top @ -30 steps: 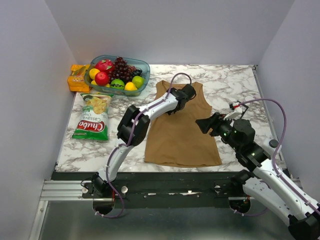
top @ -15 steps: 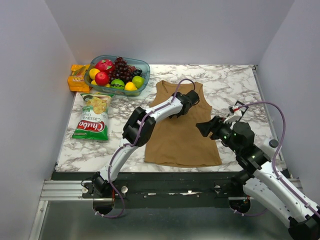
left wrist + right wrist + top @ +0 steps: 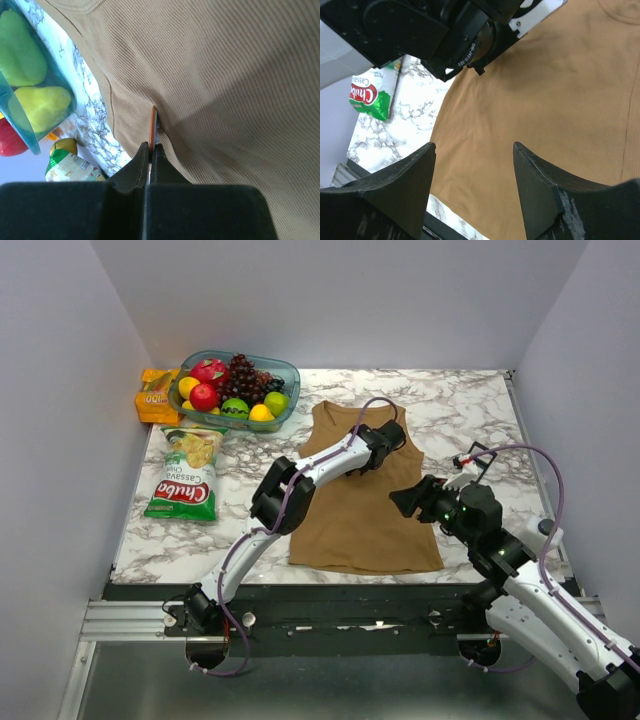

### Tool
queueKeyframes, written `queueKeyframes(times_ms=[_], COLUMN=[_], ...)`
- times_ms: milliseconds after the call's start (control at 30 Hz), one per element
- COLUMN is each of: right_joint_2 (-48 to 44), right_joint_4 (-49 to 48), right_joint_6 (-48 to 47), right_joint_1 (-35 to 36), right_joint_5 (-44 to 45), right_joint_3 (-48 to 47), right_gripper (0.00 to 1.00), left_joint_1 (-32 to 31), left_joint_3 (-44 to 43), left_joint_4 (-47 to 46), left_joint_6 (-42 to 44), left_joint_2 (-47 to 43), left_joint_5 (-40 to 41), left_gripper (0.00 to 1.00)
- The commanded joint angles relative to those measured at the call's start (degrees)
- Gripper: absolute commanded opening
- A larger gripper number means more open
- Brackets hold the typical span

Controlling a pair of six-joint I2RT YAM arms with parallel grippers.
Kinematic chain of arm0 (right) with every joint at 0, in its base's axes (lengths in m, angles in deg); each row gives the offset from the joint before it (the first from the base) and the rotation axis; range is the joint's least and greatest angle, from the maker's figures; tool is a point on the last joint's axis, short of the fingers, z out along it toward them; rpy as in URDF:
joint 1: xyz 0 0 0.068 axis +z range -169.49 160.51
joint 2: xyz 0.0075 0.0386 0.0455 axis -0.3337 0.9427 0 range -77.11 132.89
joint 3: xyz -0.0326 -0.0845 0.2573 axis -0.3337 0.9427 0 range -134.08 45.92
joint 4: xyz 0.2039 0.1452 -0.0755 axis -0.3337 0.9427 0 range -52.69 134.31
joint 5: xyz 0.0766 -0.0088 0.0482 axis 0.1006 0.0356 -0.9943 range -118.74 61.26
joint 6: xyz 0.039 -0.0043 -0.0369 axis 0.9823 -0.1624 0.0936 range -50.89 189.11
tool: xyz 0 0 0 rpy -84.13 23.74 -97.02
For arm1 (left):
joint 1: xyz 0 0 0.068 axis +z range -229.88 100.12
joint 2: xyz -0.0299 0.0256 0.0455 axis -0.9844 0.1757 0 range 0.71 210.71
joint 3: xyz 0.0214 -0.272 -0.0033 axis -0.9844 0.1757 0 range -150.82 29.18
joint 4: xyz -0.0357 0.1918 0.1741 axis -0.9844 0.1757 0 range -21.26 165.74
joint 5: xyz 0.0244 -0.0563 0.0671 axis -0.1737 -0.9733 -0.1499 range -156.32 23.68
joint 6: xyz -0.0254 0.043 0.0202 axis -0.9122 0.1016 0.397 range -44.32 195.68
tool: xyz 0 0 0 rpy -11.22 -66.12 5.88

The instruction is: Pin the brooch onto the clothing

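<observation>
The left gripper was clenched, its two tips pressed almost together on a thin orange-edged sliver that stuck straight out ahead of them. Seen edge-on like this, the sliver could not be identified for certain, but it was probably the brooch, which showed nowhere else in any view. Its long axis ran along the gripper's own line of reach, and its far end met the clothing just in front of the tips, where the ribbed tan fabric puckered into a small crease. From above, the left gripper sat over the shoulder end of the clothing, which lay flat on the surface. So the left arm was the one at the work. The right gripper hung near it, over the edge of the garment. In its own view the right gripper was released, fingers spread wide with nothing between them and only the clothing below. The left arm's wrist lay ahead of it and to its left. Any push to seat the pin would likely travel along that forward axis into the cloth.
</observation>
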Motion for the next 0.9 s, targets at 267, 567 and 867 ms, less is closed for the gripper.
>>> queueKeyframes(times_ms=[267,567,867], right_joint_2=[1.5,1.8,0.7], right_joint_4=[-1.7,-2.2,-2.2], right_joint_6=[1.3,2.2,2.5], right_joint_1=[-0.4,-0.4,-0.4], right_joint_5=[-2.7,-3.3,-3.3], right_joint_3=[2.4,3.8,4.7], right_gripper=[0.71,0.72,0.72], left_joint_1=[-0.3,-0.1,0.9], left_joint_3=[2.7,4.7,9.0], left_joint_4=[-3.2,-5.5,-5.7], left_joint_6=[-3.7,-4.6,-1.4], left_joint_2=[-7.5,-11.0,-10.4], left_joint_5=[-8.5,-14.0,-2.3], left_gripper=[0.0,0.0,0.0])
